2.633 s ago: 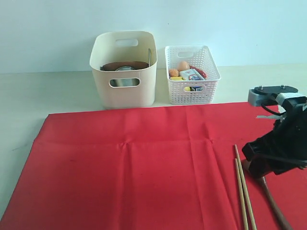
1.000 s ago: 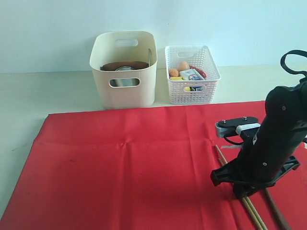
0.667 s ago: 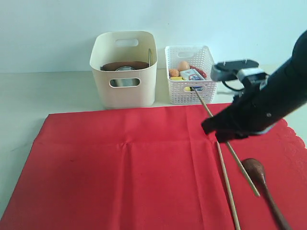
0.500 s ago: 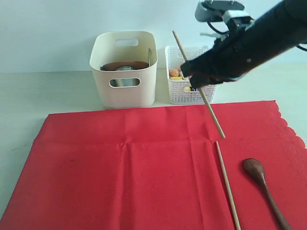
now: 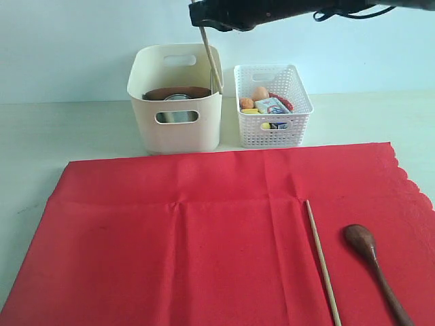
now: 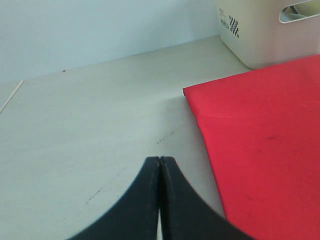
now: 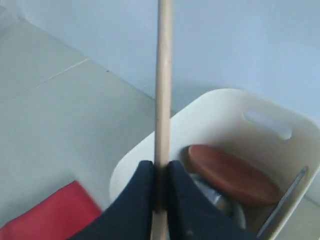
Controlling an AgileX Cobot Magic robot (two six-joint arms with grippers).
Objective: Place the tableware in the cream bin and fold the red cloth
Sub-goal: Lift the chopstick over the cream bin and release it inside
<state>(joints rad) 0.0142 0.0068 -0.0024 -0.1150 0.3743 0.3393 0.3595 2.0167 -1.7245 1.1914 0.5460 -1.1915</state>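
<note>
Pale blue wall [image 5: 68, 41] stands behind a light table [image 5: 68, 129]. At the far side sits the cream bin [image 5: 175, 132], with a white basket [image 5: 272, 132] of food just to its right. The red cloth [image 5: 170, 251] lies flat and open on the near side.

High above the bin, the right gripper [image 5: 204, 19] pinches one chopstick [image 5: 211, 61] tight. The stick hangs down, and its low end looks to be just inside the bin's right side, near the brown plate [image 7: 232, 172].

I think the best way is to lower the stick a little, keep it off the rim, and let go only when it cannot tip toward the basket.

The left gripper [image 6: 159, 200] is closed with nothing in it, low over the table beside the cloth's far left corner. A second chopstick [image 5: 321, 268] and a wooden spoon [image 5: 370, 255] lie on the cloth, near right.
</note>
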